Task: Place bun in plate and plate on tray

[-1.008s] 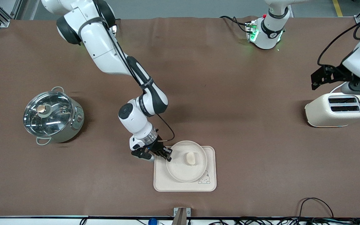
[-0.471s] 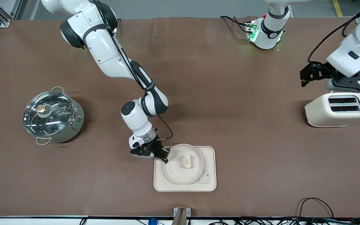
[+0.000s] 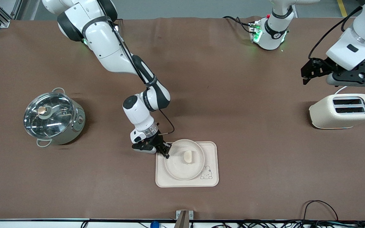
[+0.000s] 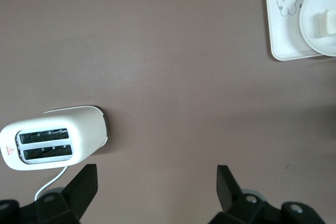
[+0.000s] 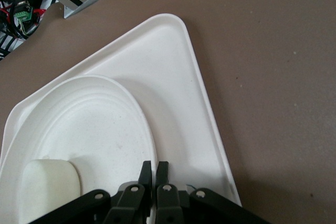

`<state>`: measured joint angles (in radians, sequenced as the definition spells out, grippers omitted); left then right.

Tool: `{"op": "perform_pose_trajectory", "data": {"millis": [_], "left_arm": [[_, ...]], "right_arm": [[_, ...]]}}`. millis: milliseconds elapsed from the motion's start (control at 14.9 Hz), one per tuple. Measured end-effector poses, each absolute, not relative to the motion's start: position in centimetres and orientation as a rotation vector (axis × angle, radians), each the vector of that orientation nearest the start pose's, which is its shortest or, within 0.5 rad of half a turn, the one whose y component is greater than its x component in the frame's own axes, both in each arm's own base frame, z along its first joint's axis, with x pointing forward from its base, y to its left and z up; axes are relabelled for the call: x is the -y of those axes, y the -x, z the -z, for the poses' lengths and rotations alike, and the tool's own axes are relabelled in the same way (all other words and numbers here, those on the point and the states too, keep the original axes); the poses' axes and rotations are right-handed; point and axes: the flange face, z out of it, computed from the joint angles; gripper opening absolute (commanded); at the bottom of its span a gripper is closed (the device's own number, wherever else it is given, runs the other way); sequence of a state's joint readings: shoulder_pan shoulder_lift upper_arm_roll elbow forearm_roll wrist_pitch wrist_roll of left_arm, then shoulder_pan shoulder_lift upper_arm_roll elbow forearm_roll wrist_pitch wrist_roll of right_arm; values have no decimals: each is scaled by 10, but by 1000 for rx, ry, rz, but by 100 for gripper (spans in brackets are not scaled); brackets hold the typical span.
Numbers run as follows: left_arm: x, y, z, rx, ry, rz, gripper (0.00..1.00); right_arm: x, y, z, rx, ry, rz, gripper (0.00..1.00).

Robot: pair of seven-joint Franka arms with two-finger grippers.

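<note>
Front view is giving me the clearest picture: my right gripper (image 3: 165, 151) is sitting at the edge of the plate (image 3: 176, 169), fingers pinched together on its rim at the side toward the right arm's end of the table. The plate is resting on the tray (image 3: 212, 182), covering most of it, with the little rabbit drawing (image 3: 205, 173) showing at the plate's near edge. The bun (image 3: 188, 156) is lying in the plate, a bit off centre toward the robots' bases.

In the right wrist view I am seeing the two fingers (image 5: 161, 174) closed tight on the plate rim (image 5: 139, 111), the bun (image 5: 50, 187) close by inside the plate, and the tray (image 5: 202, 98) spreading underneath.

My left arm is waiting, its gripper (image 3: 307, 70) hanging in the air above the table just past the toaster (image 3: 342, 111), toward the bases. The left wrist view is showing its fingers (image 4: 228, 182) spread wide apart with nothing between them. A lidded steel pot (image 3: 53, 117) is standing toward the right arm's end of the table.
</note>
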<state>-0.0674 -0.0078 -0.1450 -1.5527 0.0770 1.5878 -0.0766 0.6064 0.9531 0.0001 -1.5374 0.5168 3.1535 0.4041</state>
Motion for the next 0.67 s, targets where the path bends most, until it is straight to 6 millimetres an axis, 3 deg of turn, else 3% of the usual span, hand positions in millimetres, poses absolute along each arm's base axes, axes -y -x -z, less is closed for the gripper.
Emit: {"op": "perform_pose_trajectory", "data": {"millis": [67,134,471,672], "left_arm": [[108,-544,-639,-204,3063,87,100],[108,-545,-640,-204,3064,97,100],[106,-553,-647,-196,3069,163,100],[81,-559,-649,-123,3084,171,100]], "right_arm": [[-380,-622,-155,-410,2586,644,94],[-380,-622,-155,-411,2585,645,100],[-383,-621,-162,-409,2606,570,100],[-377,-628,-184,-411,2631,479,100]]}}
